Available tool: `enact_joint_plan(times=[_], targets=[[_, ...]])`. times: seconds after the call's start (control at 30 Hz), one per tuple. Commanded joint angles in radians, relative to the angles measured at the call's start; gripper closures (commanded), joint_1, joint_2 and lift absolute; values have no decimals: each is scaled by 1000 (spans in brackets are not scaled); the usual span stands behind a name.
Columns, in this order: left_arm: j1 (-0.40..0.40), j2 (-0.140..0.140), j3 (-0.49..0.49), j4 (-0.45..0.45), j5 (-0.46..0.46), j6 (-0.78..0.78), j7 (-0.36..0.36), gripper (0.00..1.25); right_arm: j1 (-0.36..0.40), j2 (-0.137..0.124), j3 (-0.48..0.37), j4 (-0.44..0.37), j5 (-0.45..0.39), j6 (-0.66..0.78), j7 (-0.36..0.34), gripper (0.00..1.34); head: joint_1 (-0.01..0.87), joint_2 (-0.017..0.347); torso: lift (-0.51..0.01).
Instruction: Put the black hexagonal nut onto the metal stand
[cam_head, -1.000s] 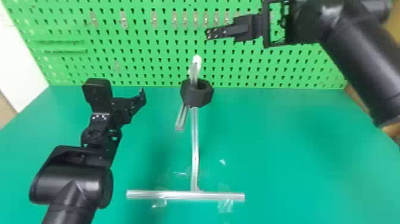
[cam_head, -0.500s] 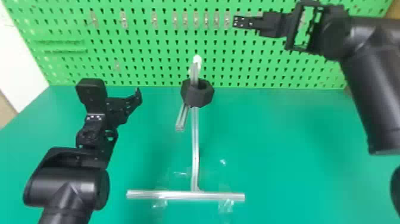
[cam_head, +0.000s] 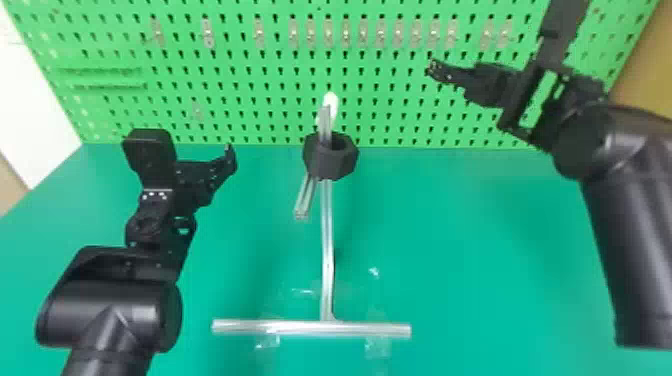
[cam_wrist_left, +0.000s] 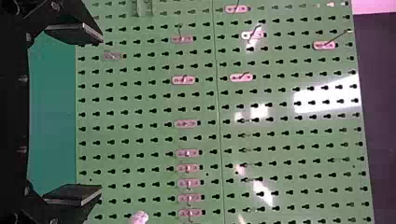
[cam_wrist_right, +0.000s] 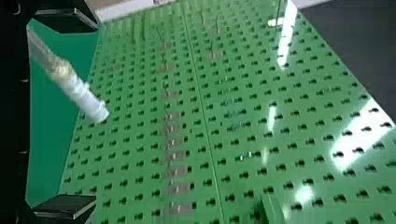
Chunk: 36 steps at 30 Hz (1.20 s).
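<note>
And there it is, operator: your black hexagonal nut (cam_head: 331, 162) is around the upper part of the metal stand (cam_head: 327, 240), just below the pale tip (cam_head: 330, 102), with the post coming up through its hole. No gripper is touching it, so the stand alone bears it. Underneath, the short slanting bar (cam_head: 303, 202) comes out towards you; whether the nut sits flat on the joint there, you can't tell from here. Now to your hands: the left gripper (cam_wrist_left: 101, 114) has its fingers spread wide with nothing between them, off to the left of the stand over the green table (cam_head: 480, 260). Your right gripper (cam_wrist_right: 96, 114) is wide apart and empty too, up on the right in front of the green pegboard (cam_head: 270, 95), well apart from the nut. So the placing looks done, and you're into the last step, letting be and clearing away. What's called for next is restraint: no new grasp, just take the right arm farther out to its side, away from the post, and leave the left one parked. Mind that pale tip as you go, since a brush with a finger could jolt the post and set the nut rocking. Give it one good look for seating, and if it sits steady, you can call it home.
</note>
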Motion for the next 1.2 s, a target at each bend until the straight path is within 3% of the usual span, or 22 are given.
enact_joint_plan(times=[0.0, 0.47, 0.9, 1.17], targets=[[0, 0, 0, -3, 6, 0, 0, 147, 78, 13, -16, -53, 9, -48, -49, 24, 693, 81, -1], [-3, 0, -8, -5, 20, 6, 0, 147, 229, 45, -28, -96, 14, -199, -199, 51, 693, 81, -1], [-3, -2, -5, -3, 32, 35, 0, 147, 327, 75, -14, -125, 163, -383, -270, 70, 693, 81, -1], [-3, -2, -5, 9, 44, 34, 0, 147, 376, 77, -9, -122, 175, -436, -321, 75, 693, 81, -1]])
